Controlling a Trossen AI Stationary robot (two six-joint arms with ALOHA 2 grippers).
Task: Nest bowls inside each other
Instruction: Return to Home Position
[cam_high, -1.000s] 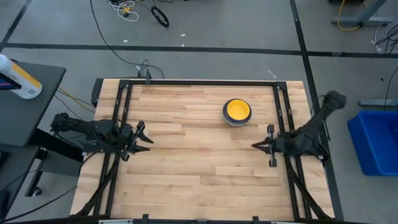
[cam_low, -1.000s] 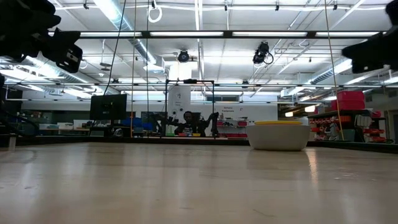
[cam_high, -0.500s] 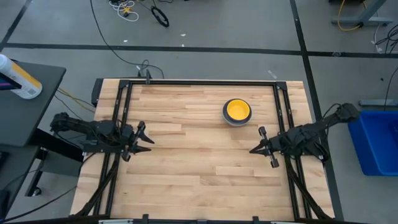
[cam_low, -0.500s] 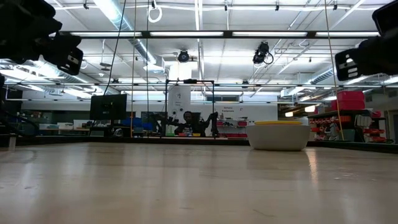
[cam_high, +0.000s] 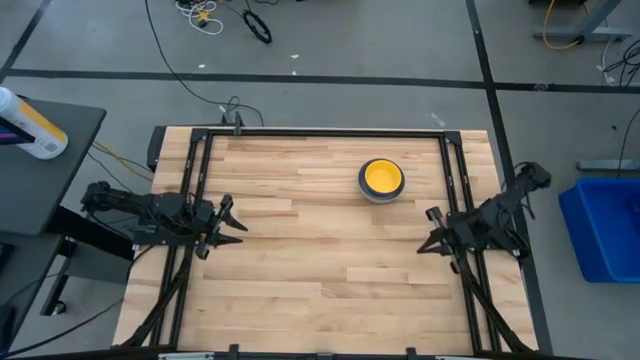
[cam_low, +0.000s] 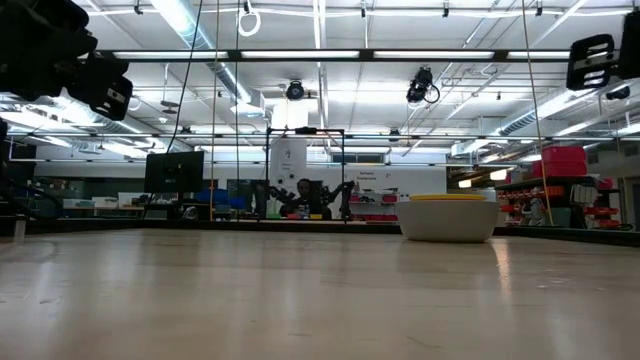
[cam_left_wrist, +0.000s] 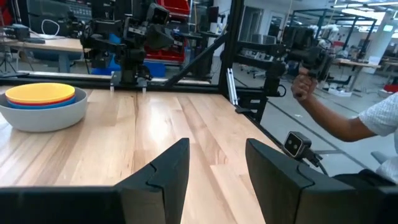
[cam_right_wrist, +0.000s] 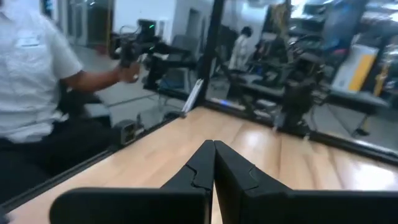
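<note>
The bowls stand as one nested stack (cam_high: 381, 179) on the wooden table, right of centre toward the far edge. The grey outer bowl (cam_left_wrist: 42, 115) rests on the table by its base, with a blue bowl and the yellow bowl (cam_left_wrist: 41, 93) on top inside it. The low view shows the stack (cam_low: 448, 217) too. My left gripper (cam_high: 240, 226) hovers open at the table's left edge, pointing level across the table, far from the stack. My right gripper (cam_high: 424, 243) hovers shut at the right edge, nearer than the stack, with nothing between its fingers (cam_right_wrist: 214, 152).
Black frame rails (cam_high: 320, 133) run around the table top. A blue bin (cam_high: 605, 225) stands on the floor to the right, and a dark side table with a bottle (cam_high: 30, 125) to the left. A person (cam_right_wrist: 37, 68) sits beyond the table's near edge, holding a device.
My right arm has swung and folded back. Its gripper has drawn a little toward the table's right edge, risen and turned, and stays shut. The stack of bowls and my left gripper have kept still.
</note>
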